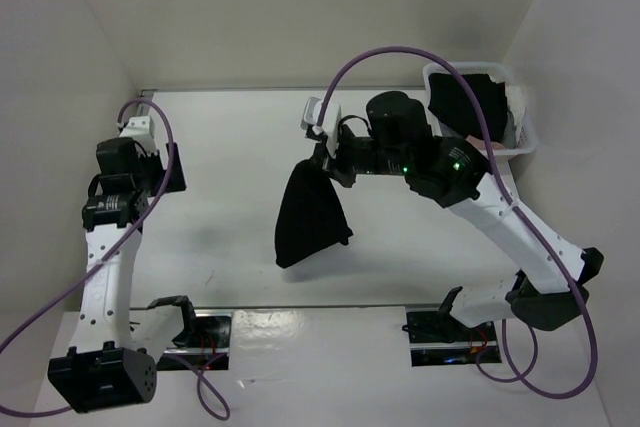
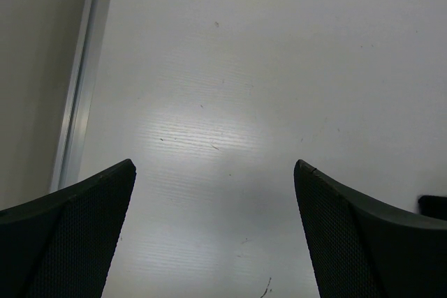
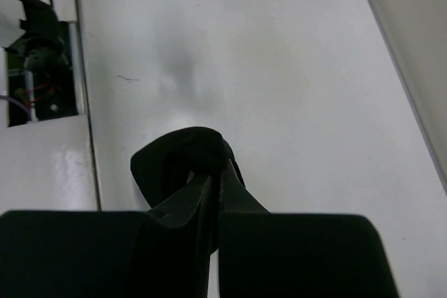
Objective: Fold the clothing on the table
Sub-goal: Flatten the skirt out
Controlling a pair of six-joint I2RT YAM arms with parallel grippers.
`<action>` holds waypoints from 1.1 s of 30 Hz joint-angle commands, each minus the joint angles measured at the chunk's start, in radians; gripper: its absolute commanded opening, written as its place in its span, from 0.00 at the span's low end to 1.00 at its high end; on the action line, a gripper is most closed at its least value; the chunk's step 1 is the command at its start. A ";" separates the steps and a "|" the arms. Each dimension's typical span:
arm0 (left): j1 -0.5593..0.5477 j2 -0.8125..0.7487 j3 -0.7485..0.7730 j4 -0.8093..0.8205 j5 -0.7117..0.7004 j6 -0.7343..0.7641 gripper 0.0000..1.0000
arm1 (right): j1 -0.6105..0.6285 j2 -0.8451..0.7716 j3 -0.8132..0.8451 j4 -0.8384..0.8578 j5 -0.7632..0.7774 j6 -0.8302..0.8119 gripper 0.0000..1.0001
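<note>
Top view: black garment (image 1: pixel 308 217), bunched, hanging from my right end effector (image 1: pixel 322 159) over the bench (image 1: pixel 230 137), near centre.
Left wrist view: my left end effector (image 2: pixel 213 172), released, fingers spread above bench.
Right wrist view: right end effector clenched, grasping black garment.
</note>
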 commanded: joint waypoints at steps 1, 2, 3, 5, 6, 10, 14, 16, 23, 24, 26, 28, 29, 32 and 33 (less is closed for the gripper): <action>0.005 -0.037 -0.009 0.040 0.032 0.027 1.00 | 0.008 0.017 0.100 -0.051 -0.174 -0.007 0.00; 0.005 -0.037 -0.018 0.040 0.041 0.027 1.00 | 0.008 0.017 0.114 -0.060 -0.194 -0.007 0.00; 0.005 -0.037 -0.018 0.049 0.041 0.027 1.00 | 0.008 0.017 0.128 -0.078 -0.211 -0.007 0.00; 0.005 -0.037 -0.018 0.049 0.041 0.027 1.00 | 0.008 0.026 0.150 -0.089 -0.257 -0.016 0.00; 0.005 -0.037 -0.018 0.049 0.041 0.027 1.00 | 0.008 0.026 0.162 -0.089 -0.266 -0.016 0.00; 0.005 -0.046 -0.018 0.049 0.051 0.027 1.00 | 0.008 0.026 0.182 -0.102 -0.347 -0.016 0.00; 0.005 -0.046 -0.018 0.049 0.060 0.037 1.00 | 0.008 0.058 0.182 -0.091 -0.367 -0.005 0.00; 0.005 -0.046 -0.018 0.049 0.060 0.037 1.00 | 0.008 0.084 0.139 -0.073 -0.367 0.015 0.00; 0.005 -0.046 -0.018 0.049 0.060 0.037 1.00 | -0.008 0.179 -0.005 0.123 -0.101 0.076 0.00; 0.005 -0.046 -0.018 0.049 0.060 0.037 1.00 | -0.024 0.190 -0.034 0.148 -0.065 0.091 0.00; 0.005 -0.046 -0.018 0.049 0.060 0.037 1.00 | -0.089 0.235 -0.053 0.205 -0.019 0.110 0.00; 0.005 -0.046 -0.018 0.049 0.060 0.037 1.00 | -0.150 0.280 -0.062 0.248 0.056 0.136 0.00; 0.005 -0.055 -0.018 0.049 0.060 0.037 1.00 | -0.170 0.297 -0.062 0.266 0.084 0.136 0.00; 0.005 -0.055 -0.018 0.049 0.069 0.037 1.00 | -0.242 0.369 -0.028 0.308 0.134 0.162 0.00; 0.005 -0.055 -0.018 0.049 0.069 0.037 1.00 | -0.256 0.389 -0.019 0.319 0.171 0.162 0.00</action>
